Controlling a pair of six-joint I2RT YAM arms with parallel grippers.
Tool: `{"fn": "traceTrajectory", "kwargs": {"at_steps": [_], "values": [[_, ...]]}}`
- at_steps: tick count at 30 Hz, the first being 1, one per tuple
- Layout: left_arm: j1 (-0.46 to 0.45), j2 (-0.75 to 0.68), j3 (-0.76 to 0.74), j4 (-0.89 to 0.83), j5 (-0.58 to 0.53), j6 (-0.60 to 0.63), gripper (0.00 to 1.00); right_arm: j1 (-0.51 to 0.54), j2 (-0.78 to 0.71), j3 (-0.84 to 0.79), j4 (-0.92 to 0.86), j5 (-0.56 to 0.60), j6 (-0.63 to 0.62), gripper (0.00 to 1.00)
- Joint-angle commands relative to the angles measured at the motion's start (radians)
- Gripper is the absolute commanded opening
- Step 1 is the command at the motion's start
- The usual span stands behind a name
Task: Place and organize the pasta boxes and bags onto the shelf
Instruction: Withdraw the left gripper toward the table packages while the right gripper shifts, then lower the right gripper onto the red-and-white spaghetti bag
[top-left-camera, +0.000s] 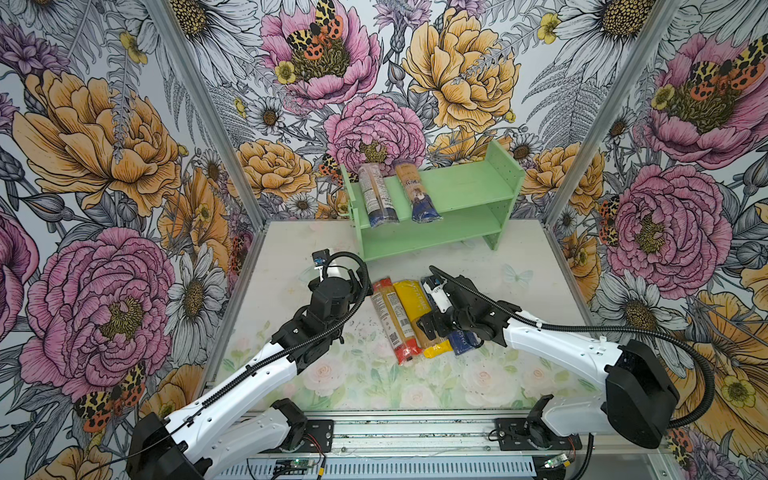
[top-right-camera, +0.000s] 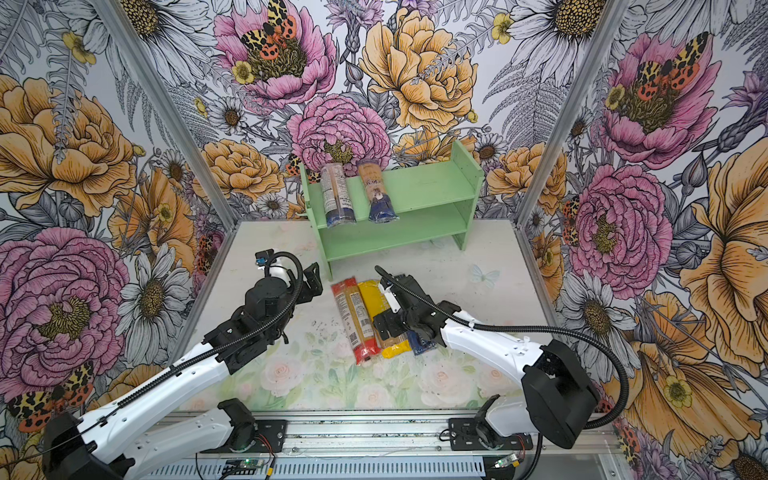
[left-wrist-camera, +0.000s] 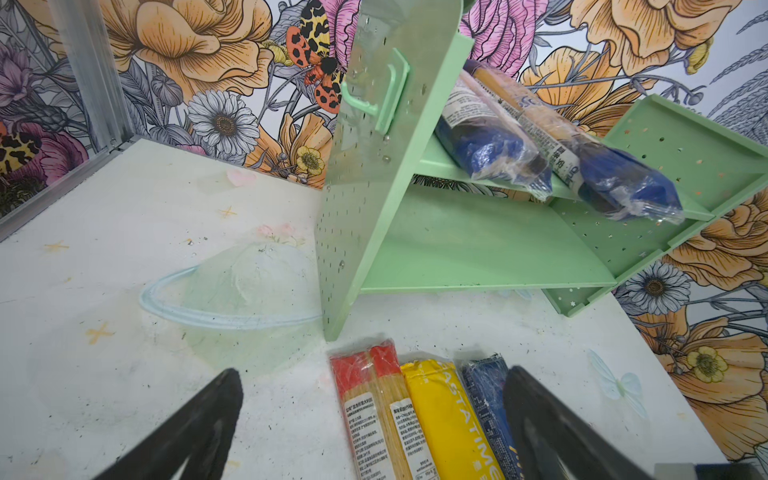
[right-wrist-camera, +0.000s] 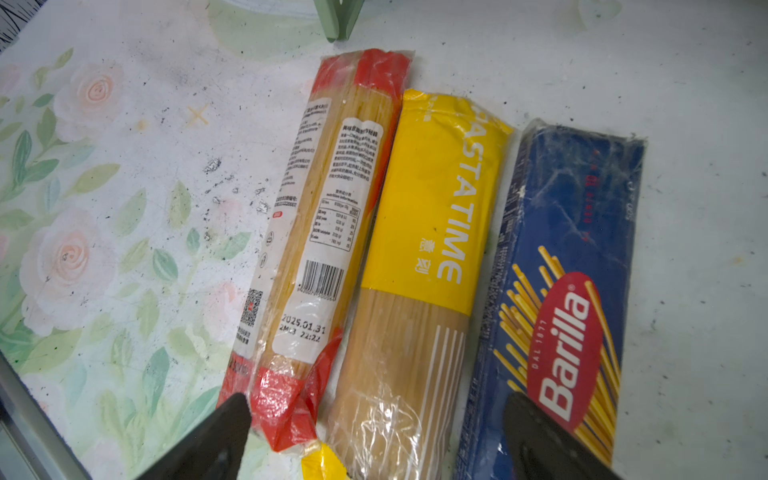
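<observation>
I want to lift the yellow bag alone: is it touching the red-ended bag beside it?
Touching. The right wrist view shows the red-ended bag lying flush against the yellow bag along their long sides, without a gap.

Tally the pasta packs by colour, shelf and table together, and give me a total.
Clear bags with dark-blue ends: 2
Red-ended bag: 1
Yellow bag: 1
Dark blue Barilla box: 1
Total: 5

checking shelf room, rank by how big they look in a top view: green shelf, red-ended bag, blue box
1. green shelf
2. red-ended bag
3. blue box, though the right arm covers most of it, so its rank is unsure
</observation>
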Motion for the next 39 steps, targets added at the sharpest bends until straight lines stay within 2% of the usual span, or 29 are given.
{"fn": "traceTrajectory", "kwargs": {"at_steps": [1,15,39], "values": [[0.016,-0.027,-0.028,-0.017,0.031,-0.015,0.99,0.024,0.021,0.038,0.022,0.041,0.011,0.97],[0.063,-0.071,-0.121,-0.007,0.081,-0.025,0.99,0.105,0.084,0.075,0.023,0.077,0.02,0.97],[0.092,-0.109,-0.224,0.014,0.117,-0.052,0.99,0.197,0.207,0.119,0.045,0.104,0.039,0.97]]}}
